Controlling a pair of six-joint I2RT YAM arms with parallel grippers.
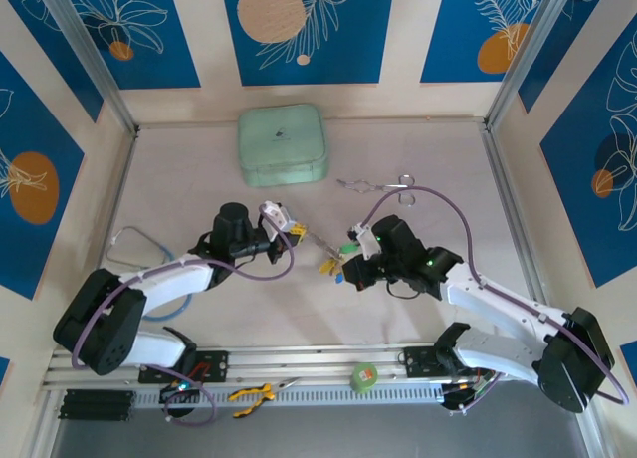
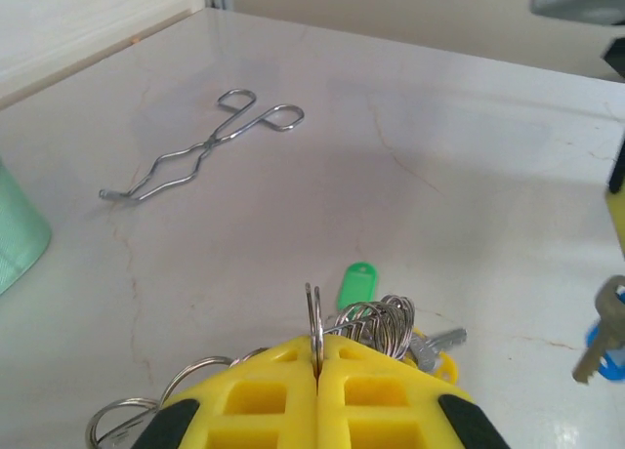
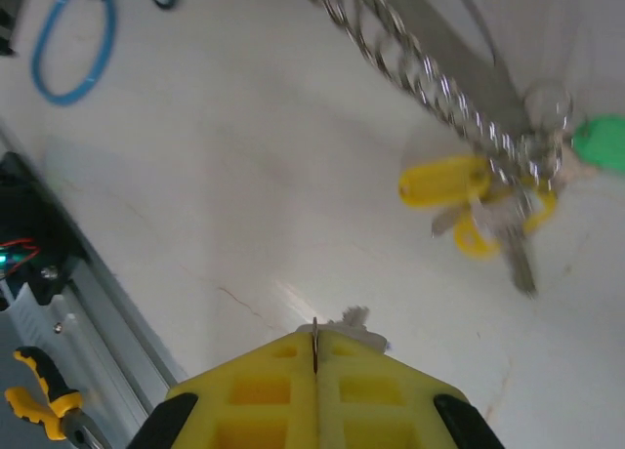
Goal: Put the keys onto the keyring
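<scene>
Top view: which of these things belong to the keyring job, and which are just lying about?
Job in hand:
- keyring, pinched in the shut left gripper
- keys already hanging on it
- blue-tagged key, by the shut right gripper

Lying about:
- forceps
- green case
- tape roll
- pliers
- blue cable

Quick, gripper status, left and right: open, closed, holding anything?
Left gripper: jaws closed on the keyring.
Right gripper: jaws closed on the thin ring of a key with a blue tag.
</scene>
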